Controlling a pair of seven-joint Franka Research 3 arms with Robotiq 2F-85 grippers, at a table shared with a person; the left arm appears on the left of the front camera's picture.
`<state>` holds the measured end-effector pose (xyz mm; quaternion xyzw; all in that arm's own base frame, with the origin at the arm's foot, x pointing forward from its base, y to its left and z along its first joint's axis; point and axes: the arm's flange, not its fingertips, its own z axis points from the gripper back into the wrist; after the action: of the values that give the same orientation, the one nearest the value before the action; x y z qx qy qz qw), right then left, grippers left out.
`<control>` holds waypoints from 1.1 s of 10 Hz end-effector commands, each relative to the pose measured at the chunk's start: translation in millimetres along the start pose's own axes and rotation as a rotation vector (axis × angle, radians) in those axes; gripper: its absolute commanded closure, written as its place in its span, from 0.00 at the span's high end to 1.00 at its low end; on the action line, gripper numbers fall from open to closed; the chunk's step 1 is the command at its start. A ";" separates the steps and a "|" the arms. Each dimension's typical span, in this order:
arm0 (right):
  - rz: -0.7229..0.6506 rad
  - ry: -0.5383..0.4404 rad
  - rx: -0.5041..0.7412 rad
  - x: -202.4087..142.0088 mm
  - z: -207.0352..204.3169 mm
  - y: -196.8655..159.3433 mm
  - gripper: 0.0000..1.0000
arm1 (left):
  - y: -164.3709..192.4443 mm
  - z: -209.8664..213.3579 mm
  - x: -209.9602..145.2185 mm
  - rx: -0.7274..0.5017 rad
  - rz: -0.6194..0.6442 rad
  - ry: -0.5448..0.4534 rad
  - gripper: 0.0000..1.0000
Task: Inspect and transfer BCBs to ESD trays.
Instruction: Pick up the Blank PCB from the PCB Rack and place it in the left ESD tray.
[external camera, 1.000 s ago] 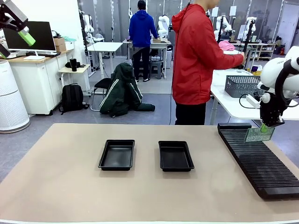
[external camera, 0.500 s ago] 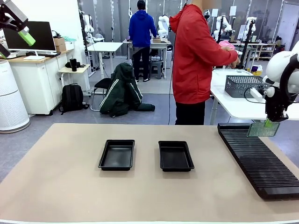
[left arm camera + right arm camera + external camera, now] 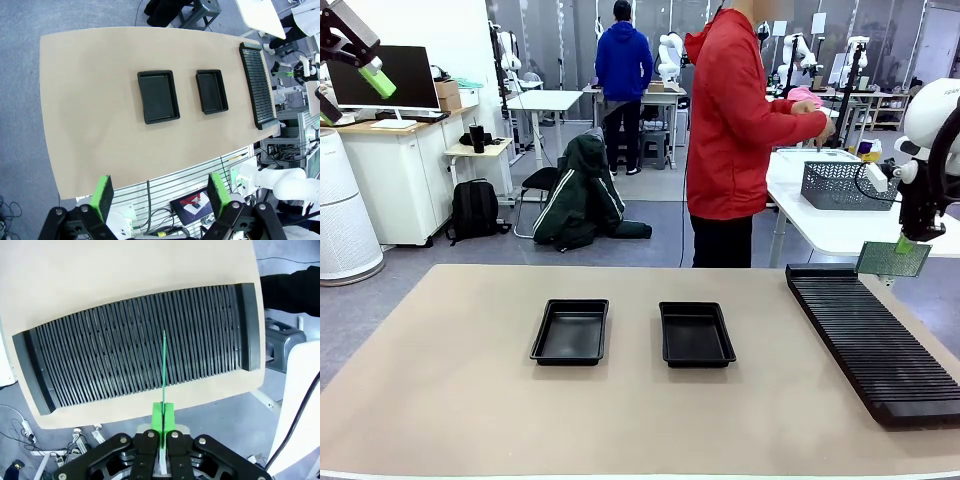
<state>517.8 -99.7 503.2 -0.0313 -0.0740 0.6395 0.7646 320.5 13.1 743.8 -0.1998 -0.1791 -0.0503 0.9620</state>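
The tabletop point(image 3: 440, 400) looks matt and smooth; the ESD trays point(image 3: 567, 360) are black plastic, slightly glossy; the rack point(image 3: 880, 350) is ribbed, matt.

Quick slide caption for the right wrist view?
Right gripper holds a BCB edge-on above the slotted rack.

R arm point(image 3: 935, 110): white rounded shells, black wrist link below. R gripper point(image 3: 163, 416): matt black body, round silver screws at linkage pivots, bright green pads point(image 3: 169, 415). L gripper point(image 3: 160, 194): same black linkage w/ screws at joints, two chunky rectangular green pads, darker on inner faces.
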 end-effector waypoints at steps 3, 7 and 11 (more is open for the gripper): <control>-0.027 0.023 0.021 5.6 10.7 2.9 0.02 | 0.5 -0.4 -0.6 0.008 0.002 0.007 1.00; -0.085 -0.019 0.045 5.7 28.0 15.8 0.02 | 0.5 -0.4 -0.6 0.008 0.002 0.007 1.00; -0.094 -0.028 0.050 9.3 46.6 42.2 0.02 | 0.5 -0.4 -0.6 0.008 0.002 0.007 1.00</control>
<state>479.6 -91.7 545.4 -0.0038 -0.0703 0.6145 0.7858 320.6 13.0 743.8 -0.1997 -0.1790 -0.0503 0.9621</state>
